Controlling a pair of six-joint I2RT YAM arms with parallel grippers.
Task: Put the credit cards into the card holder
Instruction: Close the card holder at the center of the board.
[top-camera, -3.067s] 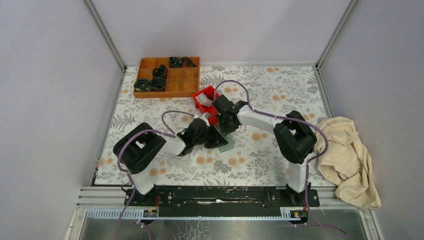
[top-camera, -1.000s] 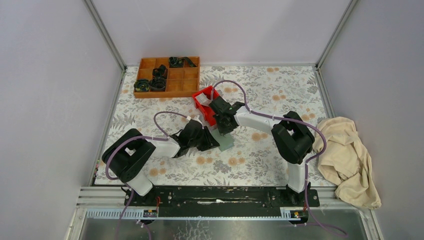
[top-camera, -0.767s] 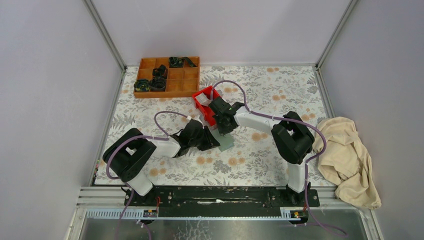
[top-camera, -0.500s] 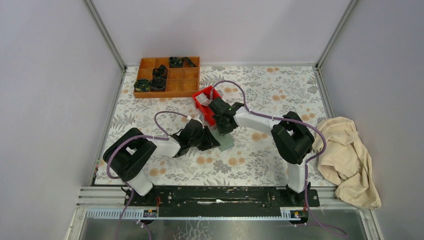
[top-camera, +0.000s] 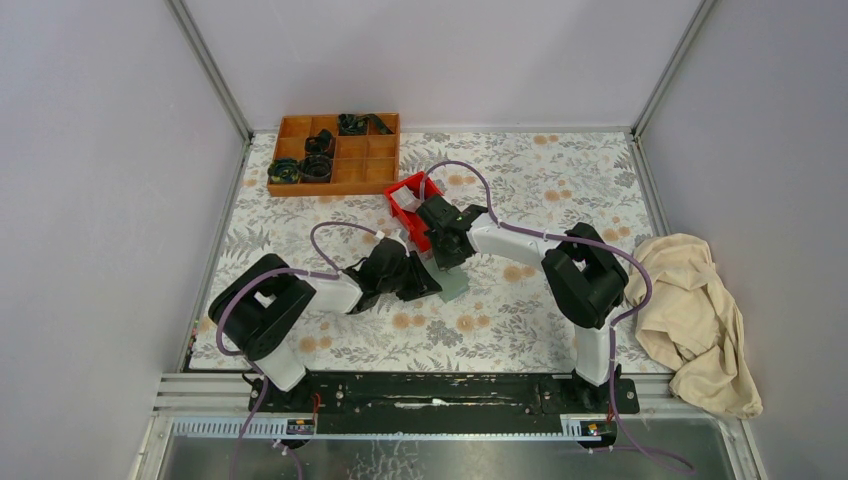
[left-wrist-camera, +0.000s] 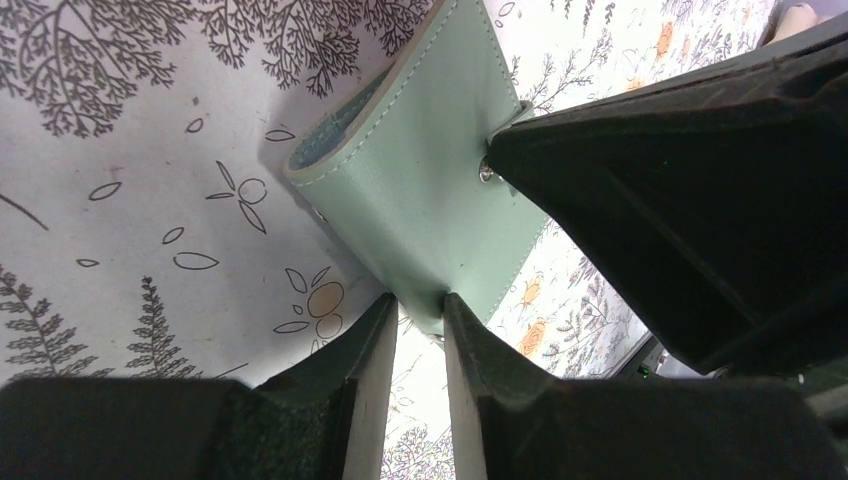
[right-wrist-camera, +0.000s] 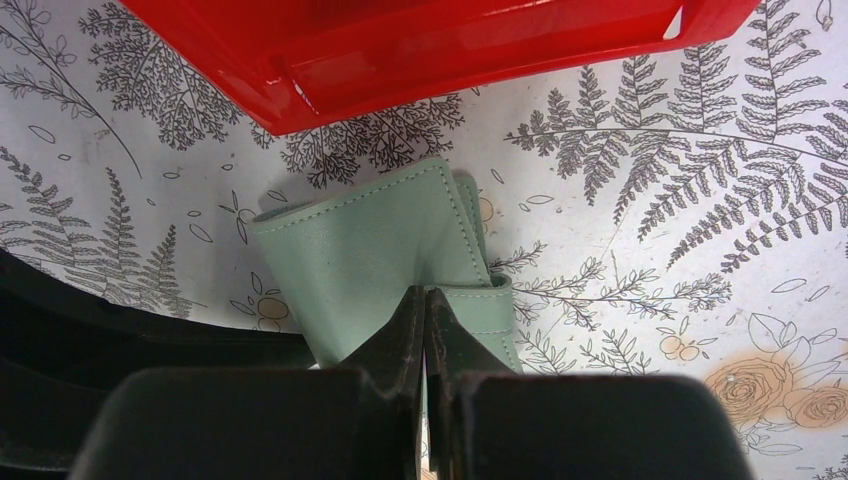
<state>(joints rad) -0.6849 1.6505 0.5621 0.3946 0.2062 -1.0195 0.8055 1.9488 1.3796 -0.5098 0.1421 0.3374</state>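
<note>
The flowered bench (top-camera: 560, 170) is carrying a wooden tray (top-camera: 350, 172) far left and a red bin (top-camera: 412, 181) mid-bench, the green card holder (top-camera: 453, 286) lying just beside the bin.

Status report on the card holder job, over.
Left gripper pinching card holder corner. Right gripper shut, tips at its strap. Holder folded, no card seen in it. Red bin close beside.

Sage-green card holder (right-wrist-camera: 370, 250), folded, near red bin (right-wrist-camera: 450, 50)

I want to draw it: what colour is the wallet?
The wallet is pale green; right wrist view shows it best.
</note>
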